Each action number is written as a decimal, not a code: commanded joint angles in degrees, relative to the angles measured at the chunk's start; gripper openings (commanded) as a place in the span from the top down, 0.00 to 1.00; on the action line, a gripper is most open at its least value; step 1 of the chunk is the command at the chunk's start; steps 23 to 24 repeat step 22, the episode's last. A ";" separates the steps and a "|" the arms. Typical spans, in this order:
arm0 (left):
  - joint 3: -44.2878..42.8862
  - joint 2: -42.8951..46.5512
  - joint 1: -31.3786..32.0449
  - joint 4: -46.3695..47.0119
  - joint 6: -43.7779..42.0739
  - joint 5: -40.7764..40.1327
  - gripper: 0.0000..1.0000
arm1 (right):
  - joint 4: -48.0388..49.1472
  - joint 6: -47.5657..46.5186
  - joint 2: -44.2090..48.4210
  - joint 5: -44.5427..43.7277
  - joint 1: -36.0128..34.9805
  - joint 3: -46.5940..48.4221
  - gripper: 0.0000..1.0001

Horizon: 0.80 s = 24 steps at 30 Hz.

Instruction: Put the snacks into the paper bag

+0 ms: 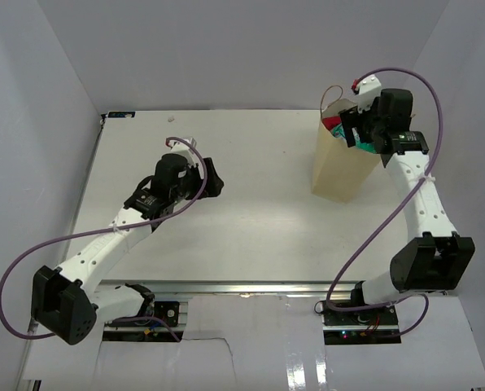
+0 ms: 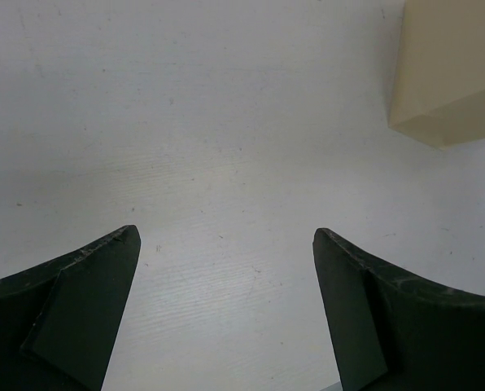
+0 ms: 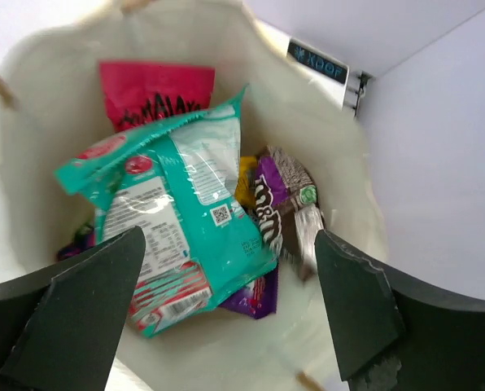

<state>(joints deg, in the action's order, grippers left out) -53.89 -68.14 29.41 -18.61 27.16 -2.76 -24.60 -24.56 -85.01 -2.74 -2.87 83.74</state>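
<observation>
The right pincer (image 3: 228,236) stands spread wide over the mouth of the paper bag (image 3: 316,114), its two dark fingers cut off by the lower edge of the wrist view and pinching nothing. Below the gap a teal packet (image 3: 185,220) lies loose inside the bag, on top of the rest. Behind it a pink packet (image 3: 153,94) leans on the far wall, half covered. To its right a purple packet (image 3: 268,199) and a yellow sliver (image 3: 244,181) peep out; what lies under them is probably another wrapper, too crumpled to tell. From above, the bag stands upright at the worktop's (image 1: 251,163) far right. The left pincer (image 2: 225,232) hangs spread over bare worktop, well apart.
</observation>
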 commanded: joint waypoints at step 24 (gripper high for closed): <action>5.37 24.46 -0.14 4.20 2.81 2.68 0.02 | -11.44 14.89 28.49 11.88 -0.73 -1.82 0.10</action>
